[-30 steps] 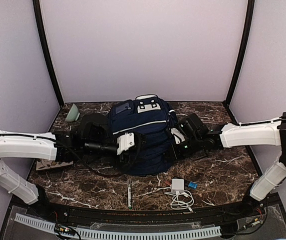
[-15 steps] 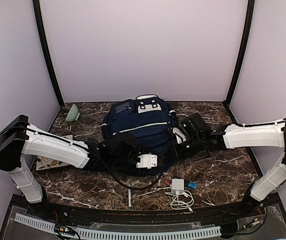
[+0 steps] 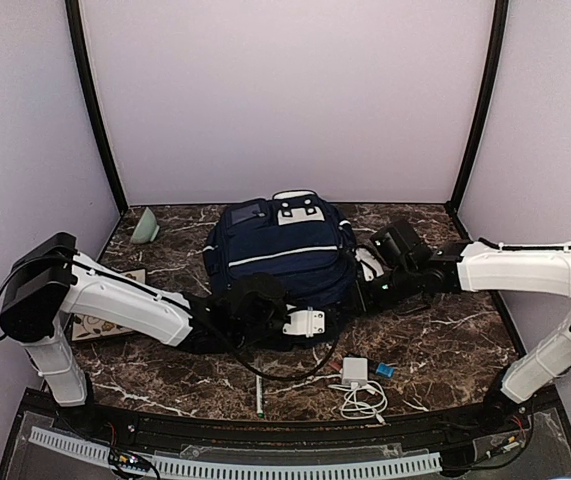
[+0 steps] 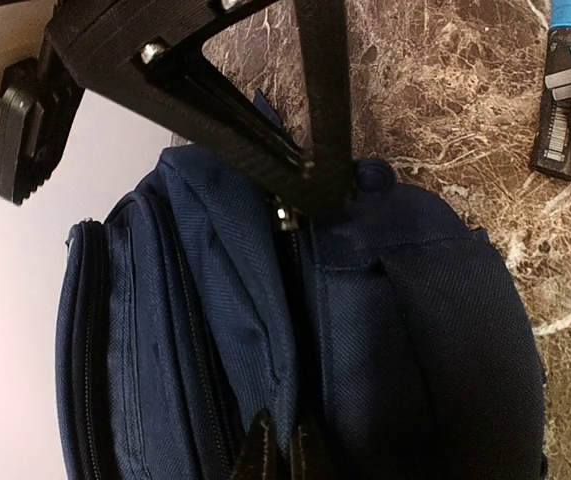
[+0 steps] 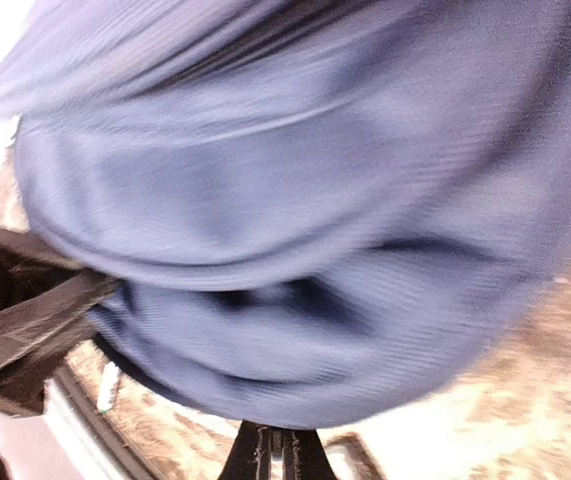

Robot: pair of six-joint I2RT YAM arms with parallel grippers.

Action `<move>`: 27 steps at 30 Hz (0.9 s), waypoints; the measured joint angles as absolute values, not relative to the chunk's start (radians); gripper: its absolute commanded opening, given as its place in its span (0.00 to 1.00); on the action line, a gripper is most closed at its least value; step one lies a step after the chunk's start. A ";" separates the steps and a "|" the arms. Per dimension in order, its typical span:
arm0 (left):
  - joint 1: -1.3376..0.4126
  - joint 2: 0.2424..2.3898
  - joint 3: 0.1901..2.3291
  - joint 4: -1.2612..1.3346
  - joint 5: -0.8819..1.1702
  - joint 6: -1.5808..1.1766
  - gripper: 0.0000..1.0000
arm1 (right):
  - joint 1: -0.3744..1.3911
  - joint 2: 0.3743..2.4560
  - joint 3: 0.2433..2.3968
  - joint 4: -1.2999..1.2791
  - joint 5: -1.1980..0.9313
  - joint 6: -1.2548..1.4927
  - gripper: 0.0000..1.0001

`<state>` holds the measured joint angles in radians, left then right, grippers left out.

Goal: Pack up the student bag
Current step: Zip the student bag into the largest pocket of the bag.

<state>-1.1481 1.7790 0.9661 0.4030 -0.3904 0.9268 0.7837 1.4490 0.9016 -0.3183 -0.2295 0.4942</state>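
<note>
The student bag (image 3: 280, 248), navy with white stripes, lies at the middle of the marble table. My left gripper (image 3: 323, 312) is at the bag's near right corner. In the left wrist view its fingertips (image 4: 285, 452) are shut on a fold of the navy fabric (image 4: 265, 330). My right gripper (image 3: 357, 290) is pressed to the bag's right side. Its fingers (image 4: 317, 150) clamp the bag's edge by the zipper. The right wrist view is blurred, showing shut jaws (image 5: 277, 455) under bulging bag fabric (image 5: 295, 200).
A pen (image 3: 259, 390), a white charger with coiled cable (image 3: 357, 375) and a small blue item (image 3: 383, 370) lie near the front edge. A mint green object (image 3: 146, 227) sits at the back left, a printed card (image 3: 100, 325) under the left arm. A dark tube (image 4: 563, 100) lies beside the bag.
My left arm swung from over the bag down to its near edge, and its gripper closed on the fabric. The right arm drew slightly back and right, holding the bag's edge.
</note>
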 measured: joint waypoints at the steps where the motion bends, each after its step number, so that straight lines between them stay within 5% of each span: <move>1: -1.148 1.774 0.966 0.398 -0.389 0.915 0.00 | 0.774 1.446 0.912 -0.345 -0.210 0.487 0.00; 19: -1.105 1.288 0.825 -0.018 -0.078 0.744 0.00 | 0.553 1.555 1.176 -0.603 -0.157 0.239 0.00; 27: -1.098 1.246 0.815 -0.095 -0.022 0.746 0.00 | 0.524 1.673 1.286 -0.652 -0.183 0.166 0.00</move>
